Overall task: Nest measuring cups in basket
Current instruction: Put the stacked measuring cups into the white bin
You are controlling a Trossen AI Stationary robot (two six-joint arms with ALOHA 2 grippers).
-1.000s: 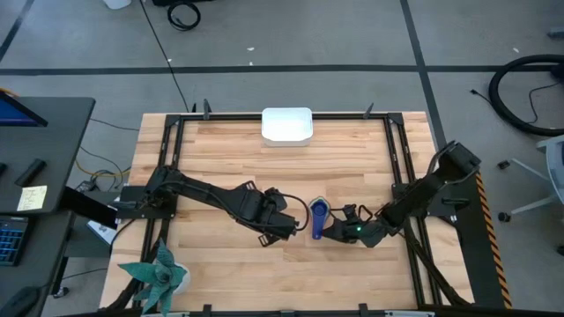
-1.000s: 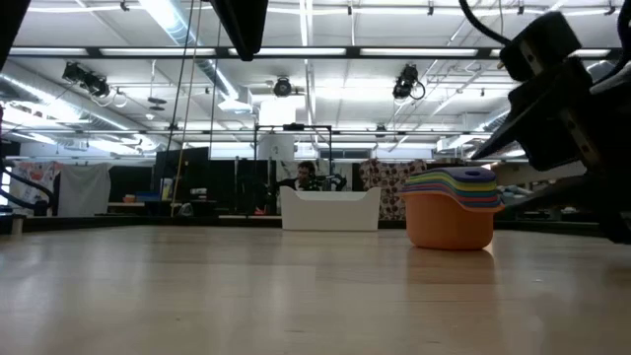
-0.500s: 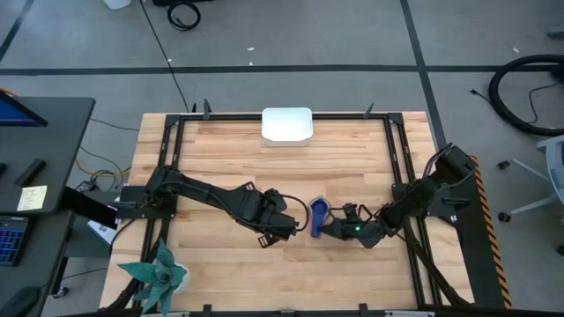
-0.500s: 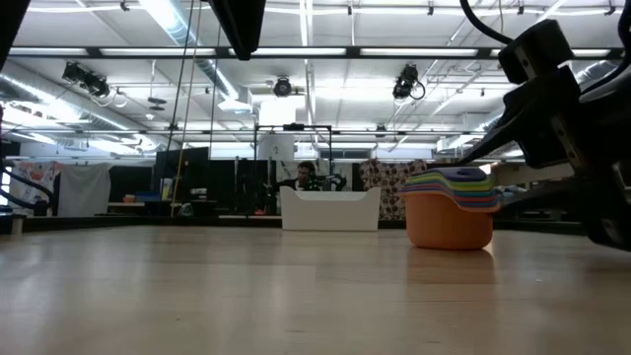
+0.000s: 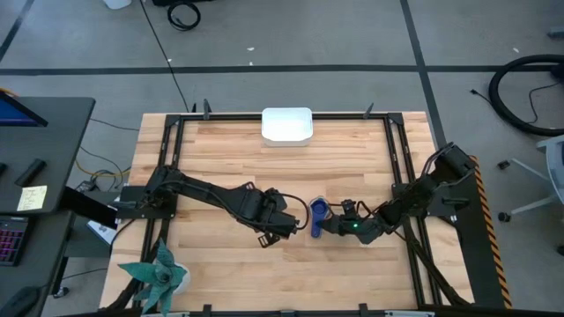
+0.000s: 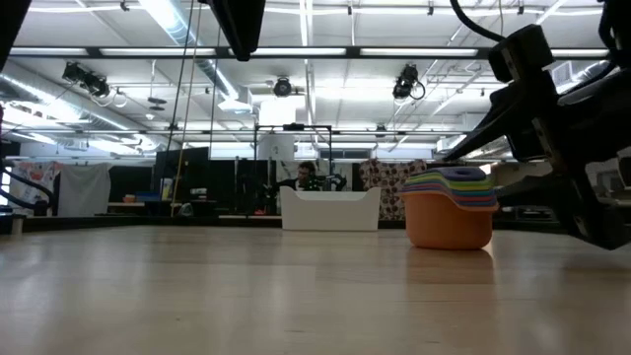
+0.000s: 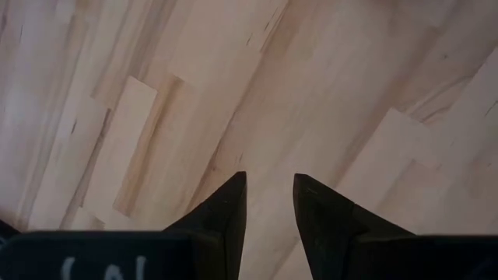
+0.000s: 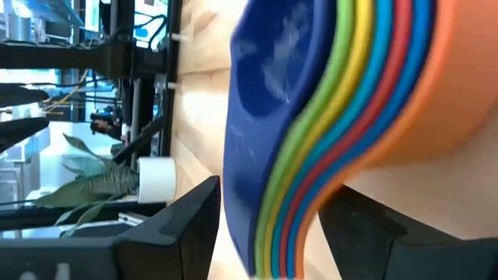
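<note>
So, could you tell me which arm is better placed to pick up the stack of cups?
The right arm, I think. Its open gripper already has one finger on each side of the stacked cups' handles. The left gripper points at bare table, holding nothing.

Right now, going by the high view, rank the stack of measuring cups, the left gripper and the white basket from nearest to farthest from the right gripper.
1. Stack of measuring cups: right at the right gripper, whose open fingers straddle the handles.
2. Left gripper: just beyond the stack, on its other side, over bare wood.
3. White basket: far off at the table's back edge, centre.
</note>
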